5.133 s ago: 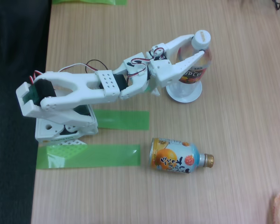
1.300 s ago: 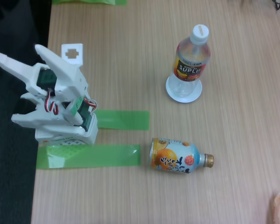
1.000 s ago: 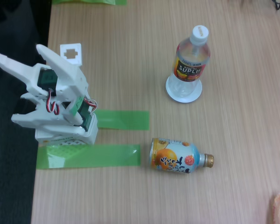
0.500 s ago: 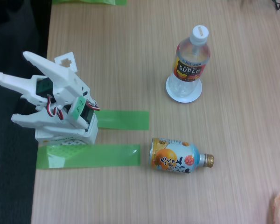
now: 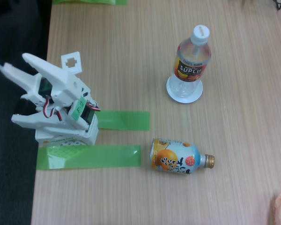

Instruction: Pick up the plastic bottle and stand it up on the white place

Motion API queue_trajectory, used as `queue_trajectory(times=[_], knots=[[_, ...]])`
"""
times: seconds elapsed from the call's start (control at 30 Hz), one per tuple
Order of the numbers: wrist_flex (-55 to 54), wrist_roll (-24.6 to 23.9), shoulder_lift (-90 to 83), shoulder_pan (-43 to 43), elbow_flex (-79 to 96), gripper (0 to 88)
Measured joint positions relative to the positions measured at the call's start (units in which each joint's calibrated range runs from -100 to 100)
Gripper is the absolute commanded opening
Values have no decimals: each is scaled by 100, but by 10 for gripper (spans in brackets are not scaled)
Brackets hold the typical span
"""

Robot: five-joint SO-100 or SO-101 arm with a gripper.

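Parking is what's left, I'd judge: plastic bottle (image 5: 193, 62) stands upright on the white place (image 5: 184, 88); claw (image 5: 10, 61) spread, empty, well apart; fold gently.

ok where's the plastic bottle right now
In the fixed view, the plastic bottle stands upright on the white disc at upper right, above the lying fruit-picture bottle-can.

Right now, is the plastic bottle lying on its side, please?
No, the plastic bottle stands upright on the white disc.
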Motion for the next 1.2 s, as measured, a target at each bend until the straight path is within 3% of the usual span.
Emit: queue_trajectory(times=[0.17,1.2], knots=[[-391,121,0,0,0,21],[-399,121,0,0,0,20]])
